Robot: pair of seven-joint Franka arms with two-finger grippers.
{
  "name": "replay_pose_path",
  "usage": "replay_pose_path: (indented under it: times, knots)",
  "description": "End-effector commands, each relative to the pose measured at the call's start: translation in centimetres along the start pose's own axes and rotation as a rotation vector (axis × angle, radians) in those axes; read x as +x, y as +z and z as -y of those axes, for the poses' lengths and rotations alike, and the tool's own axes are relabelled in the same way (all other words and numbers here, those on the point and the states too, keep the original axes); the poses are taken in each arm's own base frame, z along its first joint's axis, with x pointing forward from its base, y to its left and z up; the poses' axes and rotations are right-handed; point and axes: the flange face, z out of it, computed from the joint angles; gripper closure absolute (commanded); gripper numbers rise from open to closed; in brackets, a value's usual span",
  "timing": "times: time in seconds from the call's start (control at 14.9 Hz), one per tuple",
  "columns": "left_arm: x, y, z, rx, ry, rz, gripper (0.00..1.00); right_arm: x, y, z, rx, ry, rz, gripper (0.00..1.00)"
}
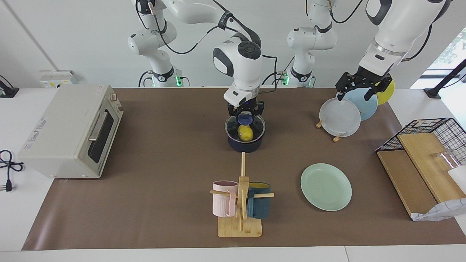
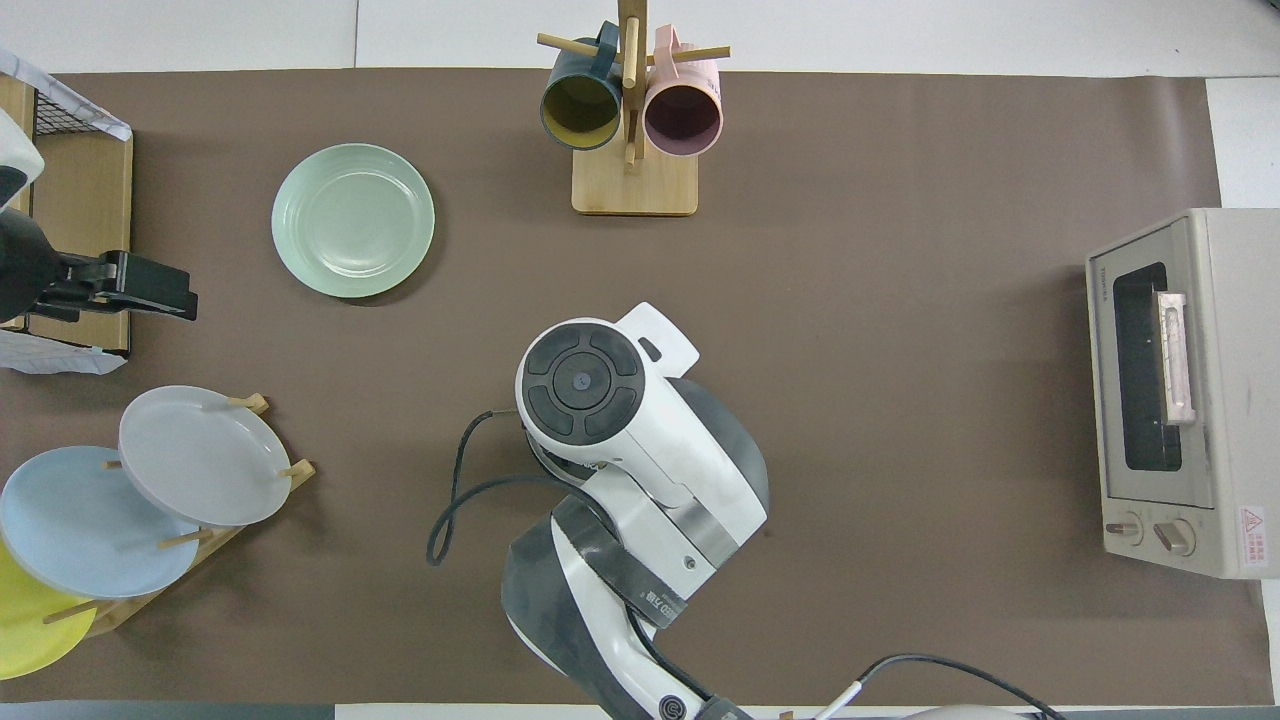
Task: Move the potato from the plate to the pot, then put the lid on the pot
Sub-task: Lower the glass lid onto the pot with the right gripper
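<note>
Potato in pot, lid going on.
The potato lies in the pot; right hand grips the lid by its knob. Left hand waits spread wide over racked plates; mint plate bare.

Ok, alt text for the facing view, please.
The right gripper holds a clear glass lid by its blue knob over the dark navy pot containing the yellow potato. The pale mint-green plate lies empty; the left gripper waits above the plate rack.
</note>
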Motion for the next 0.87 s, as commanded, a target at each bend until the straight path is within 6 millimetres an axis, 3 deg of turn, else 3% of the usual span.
replay_pose_path:
  times: [0.0, 0.27, 0.6, 0.8]
  knots:
    - [-0.3, 0.1, -0.2, 0.015, 0.017, 0.02, 0.0, -1.2, 0.4, 0.8, -0.001, 0.016, -0.012, 1.0]
    - [-1.6, 1.8, -0.8, 0.021, 0.024, 0.049, 0.0, -1.4, 0.8, 0.9, -0.009, 0.012, -0.012, 1.0]
    - [-0.4, -0.4, -1.0, 0.015, 0.035, 0.024, 0.0, -1.2, 1.2, 0.7, -0.037, -0.003, -0.025, 1.0]
    - [-0.8, -0.1, -0.3, 0.016, 0.022, 0.056, 0.0, -1.1, 1.0, 0.7, -0.051, -0.017, -0.046, 1.0]
